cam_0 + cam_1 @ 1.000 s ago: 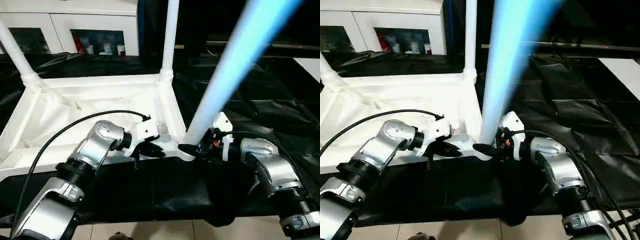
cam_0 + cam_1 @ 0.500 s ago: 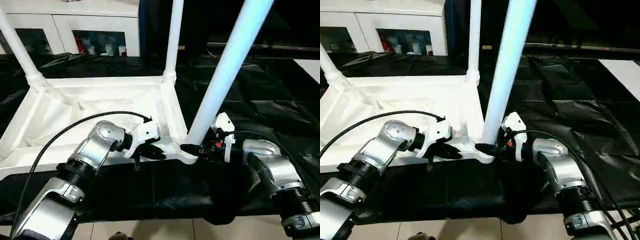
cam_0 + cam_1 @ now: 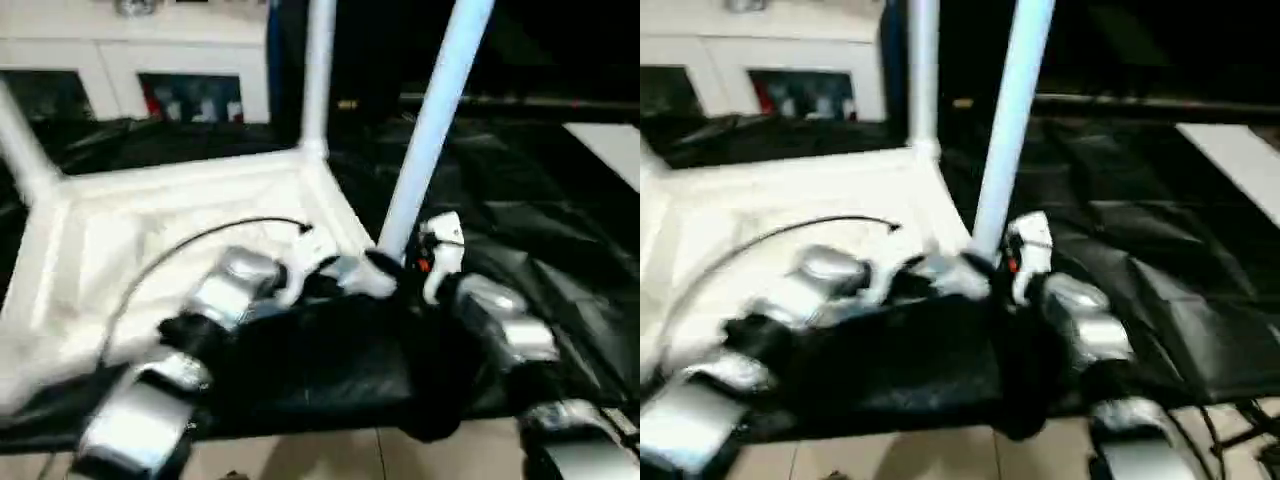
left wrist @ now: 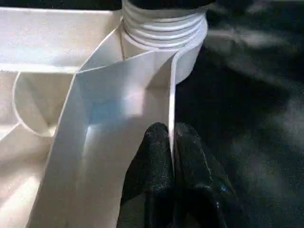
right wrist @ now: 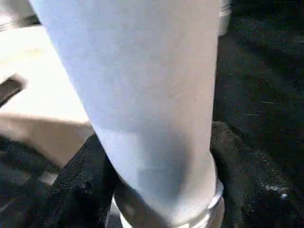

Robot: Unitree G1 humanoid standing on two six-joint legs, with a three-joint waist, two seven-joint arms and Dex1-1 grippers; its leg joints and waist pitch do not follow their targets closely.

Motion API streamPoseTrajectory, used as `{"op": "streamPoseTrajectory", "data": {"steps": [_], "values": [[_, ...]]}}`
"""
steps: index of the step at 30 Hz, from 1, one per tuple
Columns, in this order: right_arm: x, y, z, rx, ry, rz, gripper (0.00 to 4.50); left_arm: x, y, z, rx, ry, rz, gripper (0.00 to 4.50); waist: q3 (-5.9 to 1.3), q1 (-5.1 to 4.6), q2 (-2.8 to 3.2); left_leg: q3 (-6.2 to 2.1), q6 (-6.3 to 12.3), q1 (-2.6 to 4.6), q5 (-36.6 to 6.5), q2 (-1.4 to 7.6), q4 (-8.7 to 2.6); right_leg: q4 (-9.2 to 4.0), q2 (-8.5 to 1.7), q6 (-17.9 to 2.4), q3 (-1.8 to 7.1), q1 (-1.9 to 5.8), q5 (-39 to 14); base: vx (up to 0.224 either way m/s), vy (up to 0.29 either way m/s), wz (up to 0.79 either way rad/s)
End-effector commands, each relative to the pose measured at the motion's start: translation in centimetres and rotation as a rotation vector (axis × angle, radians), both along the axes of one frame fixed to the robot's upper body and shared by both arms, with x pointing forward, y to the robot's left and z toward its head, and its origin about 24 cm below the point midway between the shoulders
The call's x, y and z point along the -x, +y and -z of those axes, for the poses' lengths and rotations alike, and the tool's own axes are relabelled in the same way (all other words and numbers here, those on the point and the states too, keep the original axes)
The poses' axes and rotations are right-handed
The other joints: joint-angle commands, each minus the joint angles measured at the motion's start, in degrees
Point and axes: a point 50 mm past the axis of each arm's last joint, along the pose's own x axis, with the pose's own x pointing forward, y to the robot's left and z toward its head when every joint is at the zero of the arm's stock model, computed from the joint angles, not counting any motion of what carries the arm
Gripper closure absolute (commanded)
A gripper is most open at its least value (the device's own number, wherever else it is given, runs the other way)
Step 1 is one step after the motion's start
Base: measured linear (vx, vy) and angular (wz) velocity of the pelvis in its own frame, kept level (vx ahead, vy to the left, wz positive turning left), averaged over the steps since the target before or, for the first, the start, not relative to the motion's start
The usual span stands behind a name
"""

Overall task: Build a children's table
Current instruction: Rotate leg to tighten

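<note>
The white tabletop lies underside up on the black cloth. Two white legs stand in its far corners, one on the left and one on the right. A third leg rises from the near right corner socket, leaning a little to the right. My left gripper is shut on the tabletop's thin rim wall just beside that socket. My right gripper holds the base of the third leg, one black finger on each side, touching it.
The black cloth-covered work table stretches to the right and behind. A white cabinet with glass doors stands at the back left. Pale floor shows below the table's near edge. My left arm's black cable arcs over the tabletop.
The camera has shifted and the picture is smeared. The third leg has swung from a strong lean to nearly upright in my right gripper. My left gripper stays on the rim.
</note>
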Motion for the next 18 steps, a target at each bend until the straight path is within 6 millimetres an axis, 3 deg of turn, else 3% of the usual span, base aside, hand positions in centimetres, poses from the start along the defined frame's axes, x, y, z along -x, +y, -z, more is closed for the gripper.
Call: {"op": "streamPoseTrajectory", "data": {"steps": [1, 3, 5, 7, 11, 18], "values": [[1.1, -1.9, 4.4, 0.153, 0.186, 0.286, 1.94, -1.0, -0.6, 0.1, 0.004, -0.011, -0.218, 4.50, -2.36, -0.58, 0.08, -1.38, -2.06, 1.09, -23.7, 1.17, -4.30, -6.50, -3.52, -6.7, 1.96, 0.68, -30.9, 0.000, 0.000, 0.00], [0.6, -1.3, 4.3, 0.149, 0.180, 0.364, 1.94, -1.2, -2.2, -0.2, 0.027, -0.033, -0.284, 4.50, -2.76, -1.00, 0.04, -1.70, -1.62, 1.24, -24.0, 1.07, -4.26, -6.90, -3.58, -5.8, 1.62, 0.91, -31.7, 0.000, 0.000, 0.00], [0.2, -0.5, 4.2, 0.137, 0.178, 0.407, 1.94, -1.1, -3.8, -0.5, 0.038, -0.052, -0.305, 4.50, -2.88, -0.85, -0.27, -1.56, -0.49, 0.68, -22.6, 1.05, -4.47, -6.84, -3.46, -6.0, 1.69, 1.20, -28.8, 0.000, 0.000, 0.00], [0.1, 0.2, 4.1, 0.124, 0.188, 0.430, 1.98, -1.0, -4.7, -0.6, 0.039, -0.059, -0.309, 4.50, -3.03, -0.81, -0.29, -1.40, 0.19, 0.59, -21.8, 1.02, -4.50, -6.51, -3.30, -6.8, 1.87, 1.17, -25.5, 0.000, 0.000, 0.00], [-0.2, 0.9, 4.2, 0.111, 0.201, 0.445, 2.02, -0.7, -5.1, -0.5, 0.034, -0.045, -0.294, 4.50, -3.10, -0.52, -0.46, -1.08, 1.46, 0.43, -20.4, 0.92, -4.41, -6.28, -3.39, -7.7, 2.03, 1.14, -23.2, 0.000, 0.000, 0.00], [-0.6, 1.5, 3.7, 0.129, 0.163, 0.415, 2.02, -0.9, -4.6, -0.2, -0.004, -0.059, -0.294, 4.50, -2.84, -0.67, -0.42, -1.18, 1.13, 0.62, -22.3, 0.96, -4.68, -6.79, -3.30, -6.4, 1.86, 0.85, -27.0, 0.000, 0.000, 0.00]]}}
